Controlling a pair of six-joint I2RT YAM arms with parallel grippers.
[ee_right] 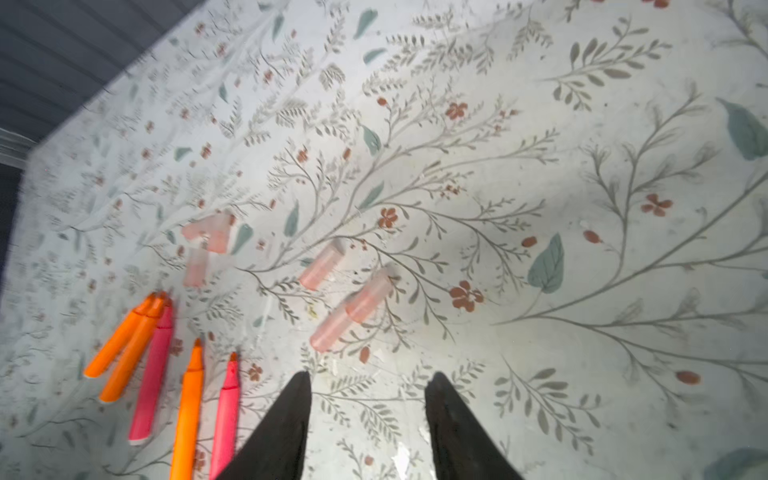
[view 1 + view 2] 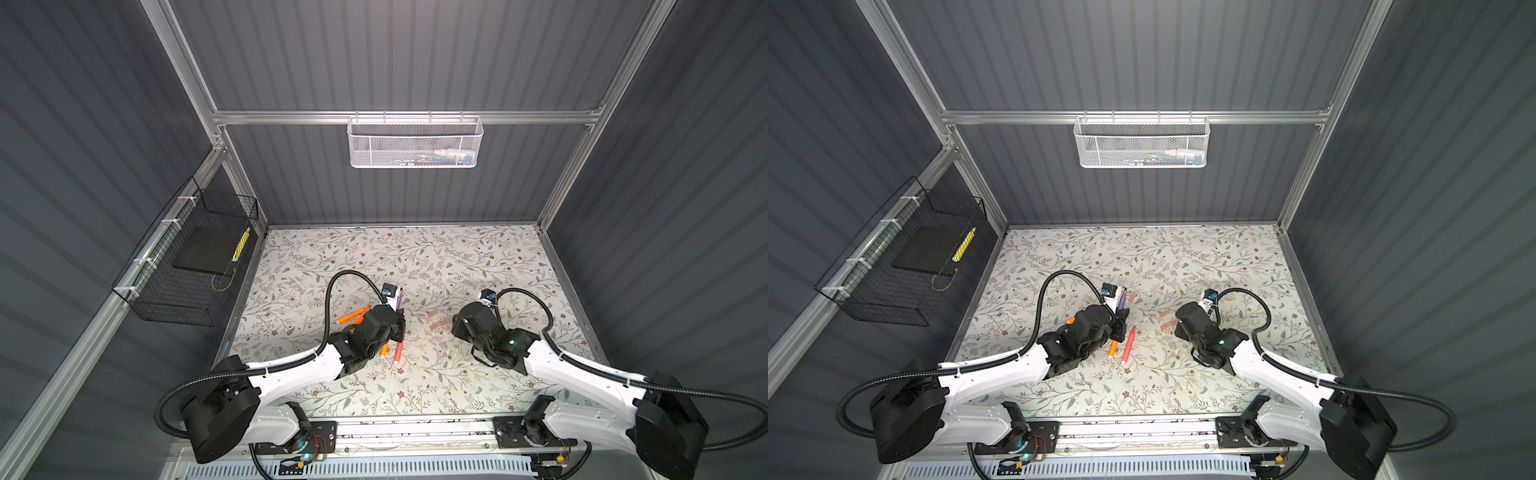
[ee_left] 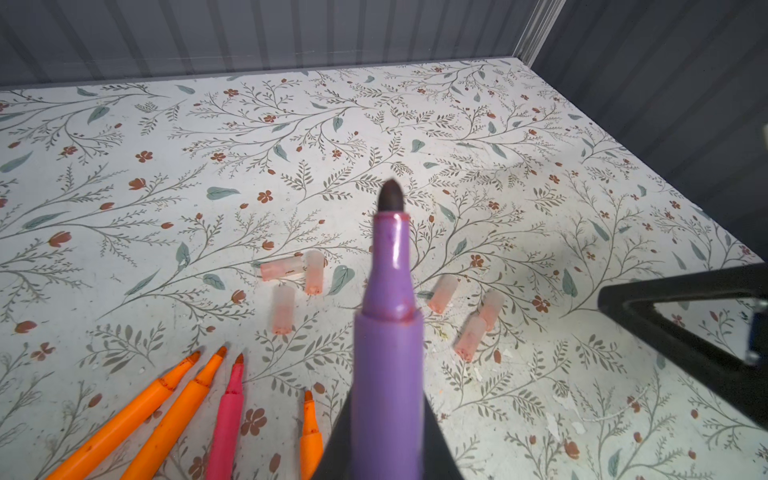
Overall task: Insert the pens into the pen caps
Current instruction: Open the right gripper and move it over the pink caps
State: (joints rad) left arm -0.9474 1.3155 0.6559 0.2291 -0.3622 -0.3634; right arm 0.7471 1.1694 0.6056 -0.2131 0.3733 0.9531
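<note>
- Counting the pens gives six: one purple pen (image 3: 388,353), three orange pens (image 1: 189,411) and two pink pens (image 1: 151,374), all with bare tips.
- There are six caps (image 3: 282,309), pale pink and see-through. They lie loose near the middle of the bench (image 2: 457,257) in two clusters of three, and none is on a pen.
- The five orange and pink pens lie flat on the bench, left of the middle and apart from the caps.
- The left fingers (image 3: 338,457) are closed on the purple pen's barrel. They hold it off the bench, with its dark tip sticking out past them towards the caps.
- The right fingers (image 1: 282,432) stand parted with a clear gap and nothing between them. They hang over the bench near the closer cluster of caps, and they touch nothing.
</note>
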